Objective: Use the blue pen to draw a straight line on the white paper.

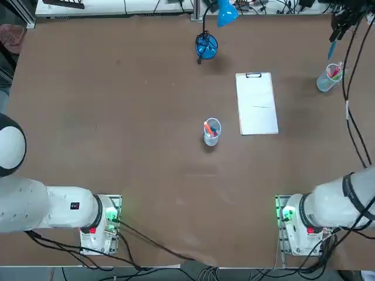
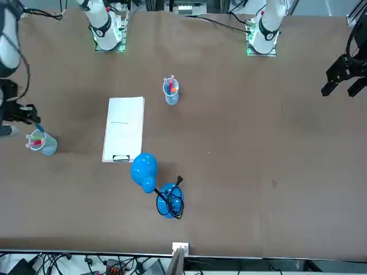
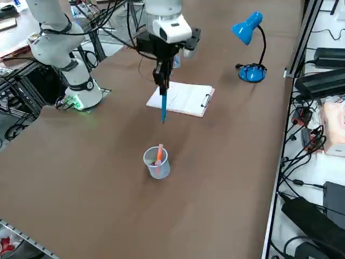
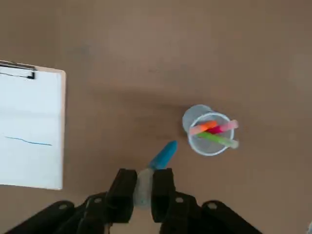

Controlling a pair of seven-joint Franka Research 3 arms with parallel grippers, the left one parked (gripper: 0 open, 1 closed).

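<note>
Overhead view looks straight down — front view faces the robot from across; both share the rectangular white paper sheet [image 1: 256, 105] on the brown table [image 1: 158, 175].

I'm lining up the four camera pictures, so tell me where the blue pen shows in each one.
Top: upper right, under the right gripper.
Front: left edge, beside the cup of pens.
Right side: above centre, pointing down.
Right wrist: the blue pen in the fingers' grip.
Shared landmark: the clipboard.
</note>
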